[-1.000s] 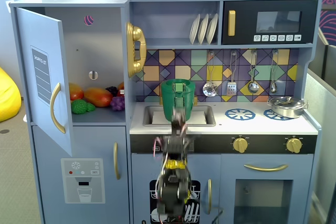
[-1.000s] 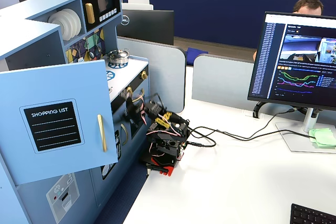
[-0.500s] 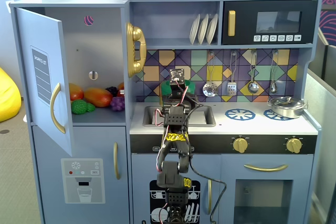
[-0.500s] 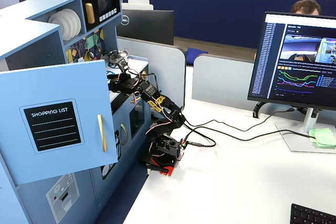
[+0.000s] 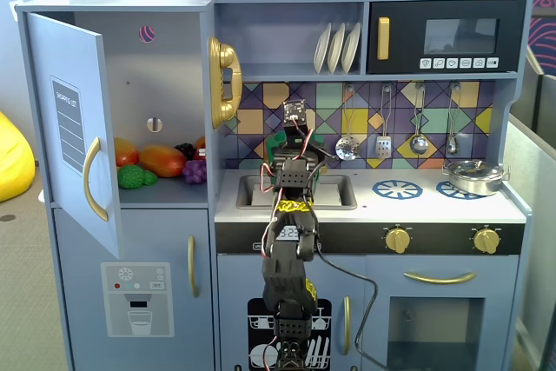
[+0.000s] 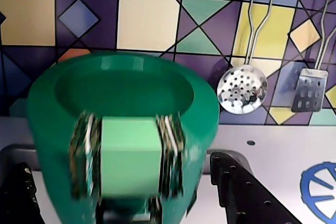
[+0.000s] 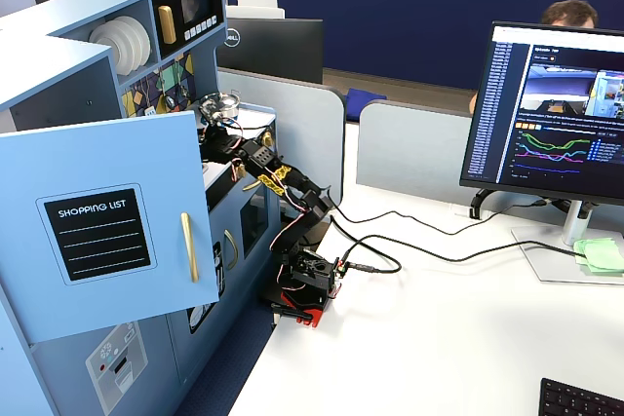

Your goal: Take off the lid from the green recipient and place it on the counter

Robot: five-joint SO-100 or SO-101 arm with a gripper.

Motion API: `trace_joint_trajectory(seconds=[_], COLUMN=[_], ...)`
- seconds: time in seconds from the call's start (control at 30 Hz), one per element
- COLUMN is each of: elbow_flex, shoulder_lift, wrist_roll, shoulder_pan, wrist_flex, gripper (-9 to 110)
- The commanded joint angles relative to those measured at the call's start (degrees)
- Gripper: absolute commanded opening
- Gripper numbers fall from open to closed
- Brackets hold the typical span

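In the wrist view the green recipient (image 6: 58, 129) fills the middle, dark green with a lighter green ribbed strap (image 6: 128, 153) on its front. Its top shows a thick rim around a shallow dark green hollow (image 6: 123, 87). No separate lid with a strap handle shows, and I cannot tell whether one sits in it. My gripper (image 6: 121, 166) is open, with one black finger (image 6: 18, 195) to the left of the recipient and the other finger (image 6: 244, 192) to its right. It stands in the sink. In a fixed view (image 5: 295, 141) my arm hides the recipient.
A slotted skimmer (image 6: 242, 92) and a small spatula (image 6: 310, 90) hang on the tiled back wall. A blue burner ring (image 6: 320, 182) lies to the right. A silver pot (image 5: 473, 177) stands on the far right burner. The sink (image 5: 334, 190) is beside my arm. The fridge door (image 5: 74, 128) stands open.
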Motion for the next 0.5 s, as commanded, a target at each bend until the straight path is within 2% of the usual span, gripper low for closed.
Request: trace_joint_trajectory(seconds=[0.0,0.23,0.3,0.4,0.47], elbow_flex=[-6.94,-11.78,-12.66,-12.92,-12.57], shoulder_lift=[-2.72,-8.0,-8.79,-8.88,-8.61], wrist_roll=[-0.79,-0.09,-0.26,-0.79,0.44], shoulder_pan=[0.35,-0.97,-1.67,-3.08,-3.6], wrist_flex=[-1.93,-1.85,-0.79,1.41,1.58], gripper=[35,31,23,3,0])
